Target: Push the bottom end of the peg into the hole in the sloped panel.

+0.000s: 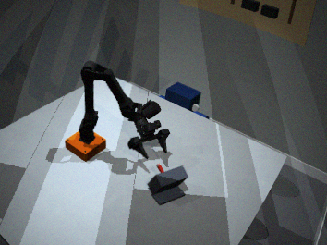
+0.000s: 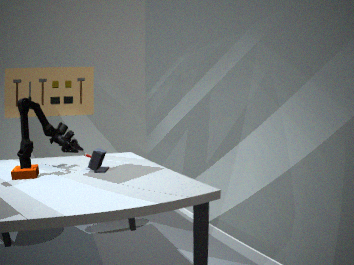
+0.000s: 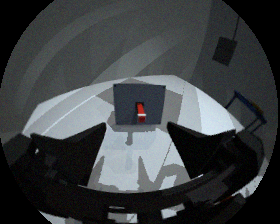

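The red peg (image 1: 160, 168) (image 2: 88, 156) (image 3: 141, 111) sits in the hole of the dark grey sloped panel (image 1: 170, 180) (image 2: 98, 159) (image 3: 126, 103), with its outer part sticking out of the face toward the arm. Its outer end is pale and looks flat-sided in the wrist view. How deep its inner end sits is hidden inside the panel. My gripper (image 1: 156, 155) (image 3: 136, 125) is wide open and empty, a little back from the peg's outer end, with the peg beyond and between the fingertips in the wrist view.
The panel stands on the white table (image 1: 69, 204) (image 2: 165, 186). The arm's orange base (image 1: 85, 145) (image 2: 25, 172) is behind the gripper. A blue box (image 1: 183, 96) is beyond the table's far edge, and a tool board (image 2: 49, 92) hangs on the wall.
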You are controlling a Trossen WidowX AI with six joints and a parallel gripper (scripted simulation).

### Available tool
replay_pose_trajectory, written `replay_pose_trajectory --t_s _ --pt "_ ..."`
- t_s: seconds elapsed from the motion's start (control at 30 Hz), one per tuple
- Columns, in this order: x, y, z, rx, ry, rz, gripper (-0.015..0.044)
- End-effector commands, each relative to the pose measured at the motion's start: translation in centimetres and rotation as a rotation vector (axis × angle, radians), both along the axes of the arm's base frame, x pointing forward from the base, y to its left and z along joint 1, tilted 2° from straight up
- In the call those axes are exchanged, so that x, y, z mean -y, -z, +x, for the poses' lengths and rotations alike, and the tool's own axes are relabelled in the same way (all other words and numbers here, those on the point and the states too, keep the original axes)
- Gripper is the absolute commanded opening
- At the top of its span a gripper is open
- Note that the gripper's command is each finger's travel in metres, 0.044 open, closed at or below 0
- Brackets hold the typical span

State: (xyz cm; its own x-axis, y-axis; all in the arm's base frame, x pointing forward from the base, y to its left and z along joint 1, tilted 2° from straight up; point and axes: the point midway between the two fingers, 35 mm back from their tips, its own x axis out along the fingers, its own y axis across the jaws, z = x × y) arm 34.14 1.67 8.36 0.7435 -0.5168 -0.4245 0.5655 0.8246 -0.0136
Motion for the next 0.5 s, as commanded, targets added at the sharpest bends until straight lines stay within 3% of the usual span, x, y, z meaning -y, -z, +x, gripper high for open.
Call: replay_pose_trajectory --t_s 0.0,0.47 --pt "-0.3 -0.3 -0.4 0.006 0.003 0.001 0.044" --pt "-1.2 -0.9 -1.7 0.007 0.001 -0.001 0.044"
